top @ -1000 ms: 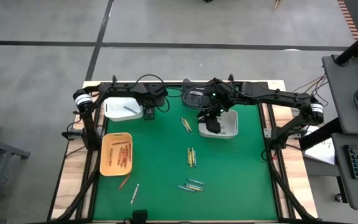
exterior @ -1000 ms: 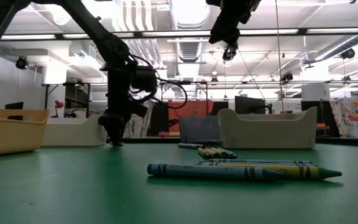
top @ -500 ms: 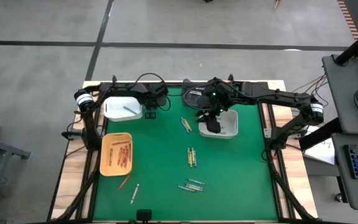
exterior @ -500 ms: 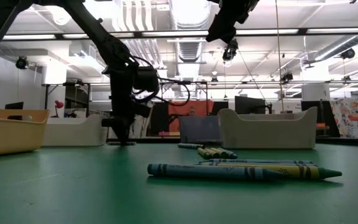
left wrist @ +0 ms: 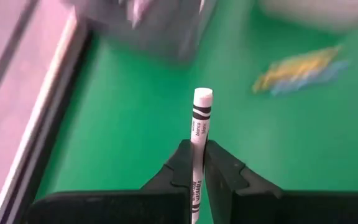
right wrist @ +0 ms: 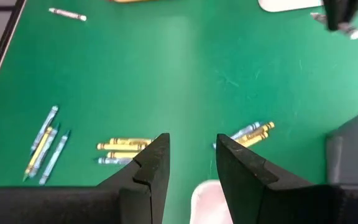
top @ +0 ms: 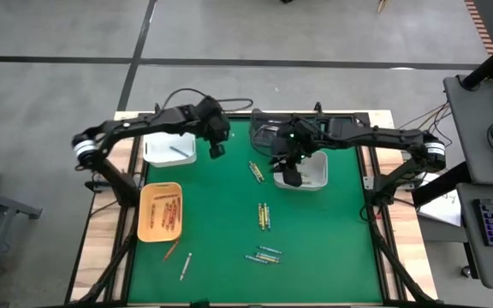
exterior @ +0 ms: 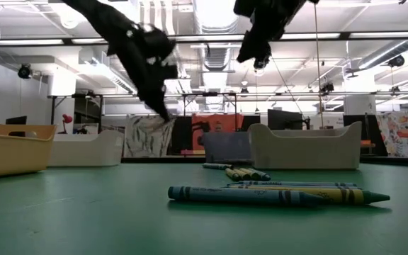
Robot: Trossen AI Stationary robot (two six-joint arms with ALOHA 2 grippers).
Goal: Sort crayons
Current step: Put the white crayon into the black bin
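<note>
The left gripper (left wrist: 192, 163) is clamped on a white paper-wrapped crayon (left wrist: 198, 134), the stick standing up between the two dark fingers (left wrist: 225, 169) with its flat end pointing away from the wrist. In the high view this left gripper (top: 216, 149) hangs above the green felt-covered table (top: 221, 231), just beside the white rectangular tray (top: 168, 151) at the far left; in the low view it sits well above the mat.

The right gripper (right wrist: 191, 158) has its jaws standing apart with nothing between them — the wrist camera looks down through the gap onto the green surface. In the high view it hovers over the near edge of the second white tray (top: 313, 174), right of centre (a dark grey bin (top: 266, 133) sits just behind it, though its contents cannot be made out).

Loose crayons lie in several clusters on the table: a small yellow-and-blue group of three between the two grippers, a yellow group (top: 264, 216) near the middle, and a mixed blue, yellow and green bunch (top: 264, 254) toward the near edge. That last bunch fills the foreground of the low view (exterior: 278, 193). A red-orange crayon (top: 171, 250) and a pale grey-white one (top: 185, 266) lie apart from the rest at the near left, just below the shallow orange plastic tray (top: 146, 214), which holds a row of red-orange crayons (top: 168, 213). One pale crayon (top: 178, 151) lies in the far-left white tray.
</note>
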